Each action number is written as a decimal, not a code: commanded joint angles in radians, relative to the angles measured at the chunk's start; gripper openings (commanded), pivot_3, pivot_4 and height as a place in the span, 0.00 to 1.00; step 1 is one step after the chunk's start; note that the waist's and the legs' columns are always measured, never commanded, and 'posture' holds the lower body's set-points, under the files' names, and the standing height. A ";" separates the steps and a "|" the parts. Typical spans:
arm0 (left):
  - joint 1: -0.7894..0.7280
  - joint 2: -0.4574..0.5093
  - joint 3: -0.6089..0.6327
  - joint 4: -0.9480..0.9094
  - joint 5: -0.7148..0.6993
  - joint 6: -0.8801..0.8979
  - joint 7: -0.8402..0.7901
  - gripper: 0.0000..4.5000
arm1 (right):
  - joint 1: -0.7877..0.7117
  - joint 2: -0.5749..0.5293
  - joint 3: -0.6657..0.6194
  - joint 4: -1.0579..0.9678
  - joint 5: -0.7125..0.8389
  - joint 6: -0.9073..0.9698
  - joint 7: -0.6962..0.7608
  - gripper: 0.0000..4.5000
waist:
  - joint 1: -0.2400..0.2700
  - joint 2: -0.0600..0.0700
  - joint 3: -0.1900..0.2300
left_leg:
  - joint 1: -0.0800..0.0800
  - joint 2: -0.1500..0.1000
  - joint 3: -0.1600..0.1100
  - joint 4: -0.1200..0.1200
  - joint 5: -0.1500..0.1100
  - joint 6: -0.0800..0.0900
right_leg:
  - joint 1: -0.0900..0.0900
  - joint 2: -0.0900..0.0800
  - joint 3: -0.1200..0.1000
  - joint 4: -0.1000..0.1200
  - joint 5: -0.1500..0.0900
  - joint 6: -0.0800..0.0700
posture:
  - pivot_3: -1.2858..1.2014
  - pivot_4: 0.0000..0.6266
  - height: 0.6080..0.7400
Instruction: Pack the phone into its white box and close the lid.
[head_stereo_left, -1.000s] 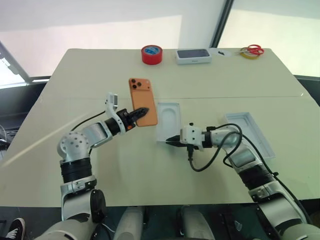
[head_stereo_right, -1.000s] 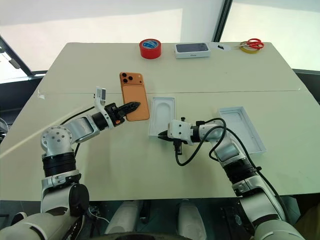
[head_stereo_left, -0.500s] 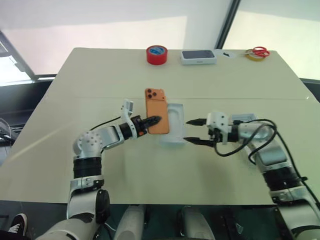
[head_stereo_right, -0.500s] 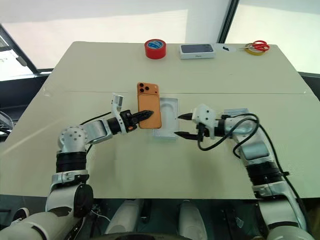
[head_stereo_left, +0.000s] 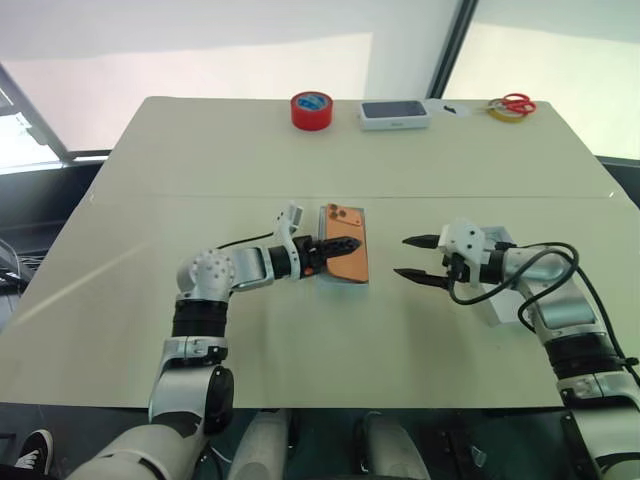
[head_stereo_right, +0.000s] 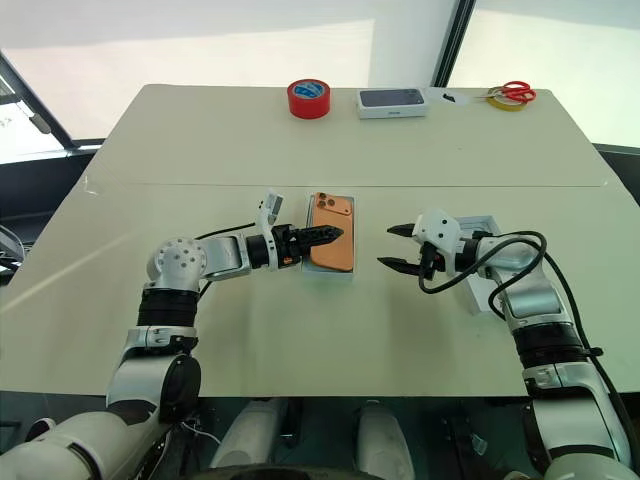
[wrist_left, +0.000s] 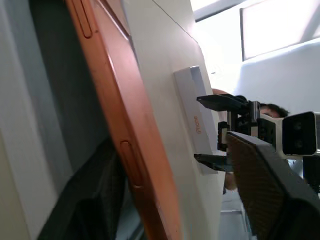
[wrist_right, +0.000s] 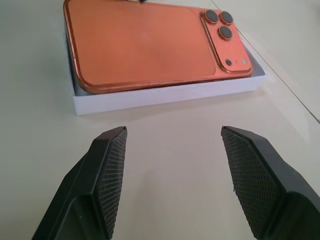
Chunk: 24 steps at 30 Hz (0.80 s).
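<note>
Left gripper (head_stereo_left: 345, 243), head views: it has carried the phone (head_stereo_left: 347, 256) across from the bare table (head_stereo_left: 200, 160) onto the white box (head_stereo_right: 306, 240), camera block up. Fingers lie over the phone; whether they grip it, I cannot tell. Forearm runs nearly level, reaching toward the right. Right gripper (head_stereo_right: 394, 247), formerly at the box's near edge, now hovers apart to its right, fingers spread wide, empty, pointing left. The lid (head_stereo_right: 478, 286) lies beneath its forearm.

Left wrist view: phone edge-on, close.

Right wrist view: phone rests on the box rim, slightly askew; fingertips (wrist_right: 111, 150) well apart.
</note>
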<state>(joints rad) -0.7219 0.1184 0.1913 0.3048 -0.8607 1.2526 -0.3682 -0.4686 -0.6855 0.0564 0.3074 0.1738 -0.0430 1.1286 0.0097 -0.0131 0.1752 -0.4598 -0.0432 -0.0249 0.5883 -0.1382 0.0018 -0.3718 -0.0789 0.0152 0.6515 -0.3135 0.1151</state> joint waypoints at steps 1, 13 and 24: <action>-0.004 0.047 -0.040 -0.030 0.046 0.051 0.015 0.79 | 0.001 0.007 -0.008 -0.018 0.000 -0.028 -0.008 0.70 | -0.002 0.001 0.000 | 0.000 0.000 0.000 0.000 0.000 0.000 | 0.000 0.000 0.000 0.000 0.000 0.000 | 0.52 0.24 0.98; 0.008 0.197 -0.025 -0.177 0.108 -0.051 -0.025 0.48 | -0.031 0.034 -0.001 0.052 -0.048 -0.103 -0.058 0.38 | -0.018 0.001 0.000 | 0.000 0.000 0.000 -0.001 0.000 0.000 | -0.001 0.000 0.000 0.001 0.000 0.000 | 0.52 0.24 0.98; 0.076 0.266 -0.322 -0.130 0.403 -0.338 -0.147 0.00 | -0.108 0.081 0.086 0.179 -0.234 -0.222 -0.203 0.00 | -0.019 0.001 0.000 | 0.000 0.000 0.000 -0.002 0.000 0.000 | -0.001 0.000 0.001 0.001 0.000 0.000 | 0.52 0.24 0.98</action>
<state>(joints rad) -0.6403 0.3761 -0.0785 0.1630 -0.5141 0.9745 -0.4859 -0.5549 -0.6077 0.1272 0.4938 -0.0359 -0.2362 0.9471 -0.0089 -0.0121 0.1748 -0.4595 -0.0431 -0.0246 0.5867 -0.1384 0.0018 -0.3729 -0.0789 0.0159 0.6523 -0.3135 0.1150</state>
